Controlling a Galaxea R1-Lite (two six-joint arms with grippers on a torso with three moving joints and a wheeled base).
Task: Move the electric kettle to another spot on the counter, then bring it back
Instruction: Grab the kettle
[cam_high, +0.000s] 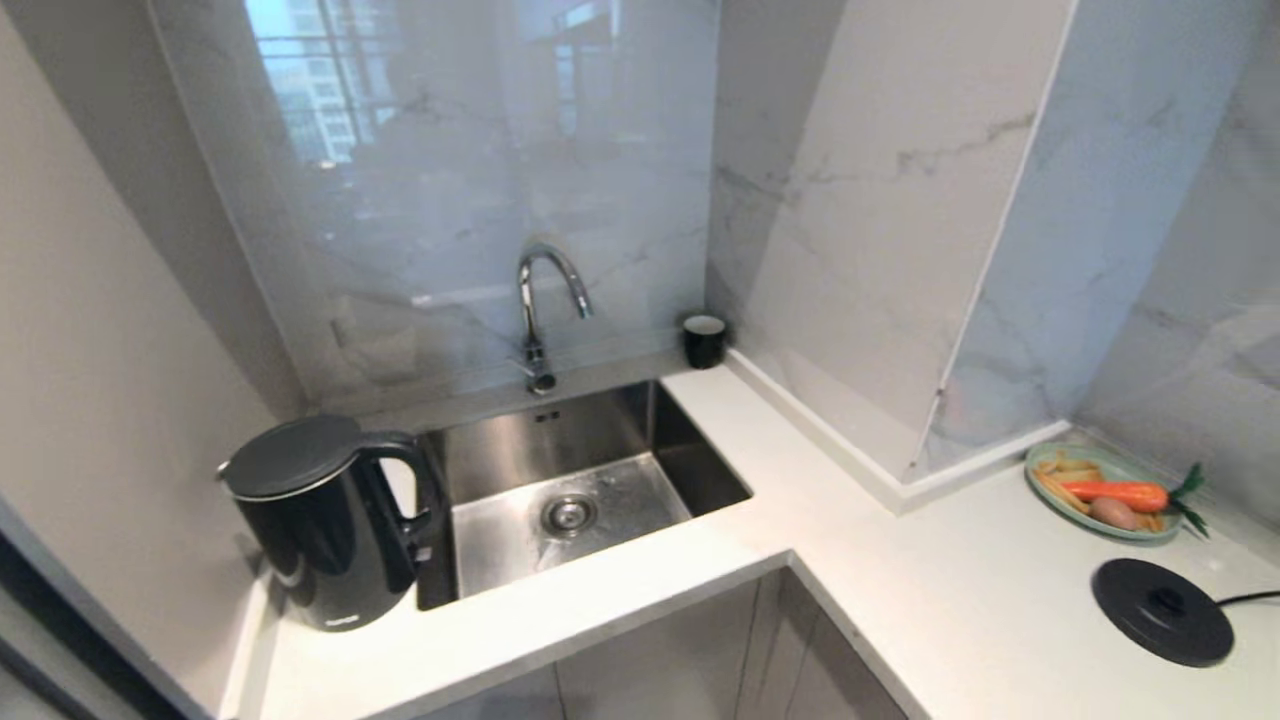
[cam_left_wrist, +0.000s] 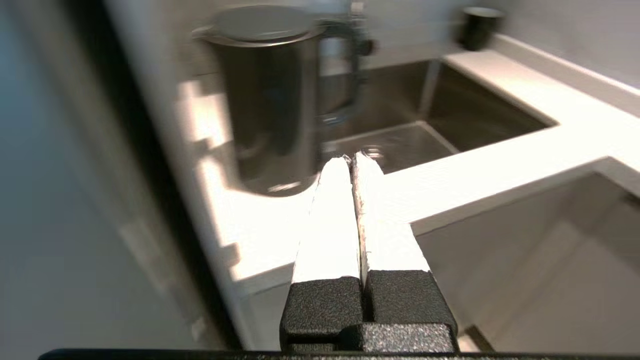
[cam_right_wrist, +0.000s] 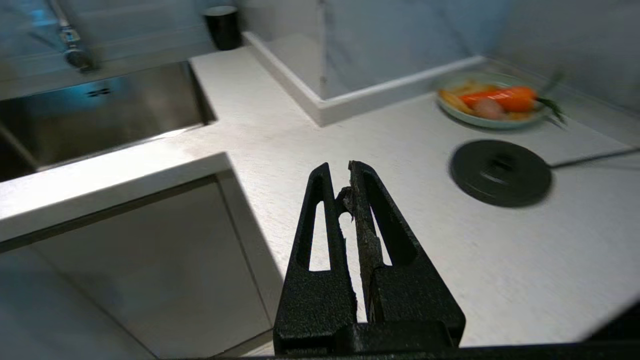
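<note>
Head view shows the long pale speckled stone counter (cam_high: 640, 610) wrapping a steel sink (cam_high: 570, 480), with the tall glossy black electric kettle (cam_high: 325, 525) upright at its far-left end, just left of the basin and well apart from the flat round black corded base disc (cam_high: 1160, 610) at right. Neither arm has engaged; the left gripper (cam_left_wrist: 352, 160) and right gripper (cam_right_wrist: 340, 185) hang before the counter edge, fingers pressed together and empty. Judged at the start, the next move calls for spreading a gripper and reaching for the loop handle.

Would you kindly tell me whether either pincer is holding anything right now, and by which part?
Nothing is held: the left pincer and right pincer are both shut and empty; the electric kettle stands alone.
</note>
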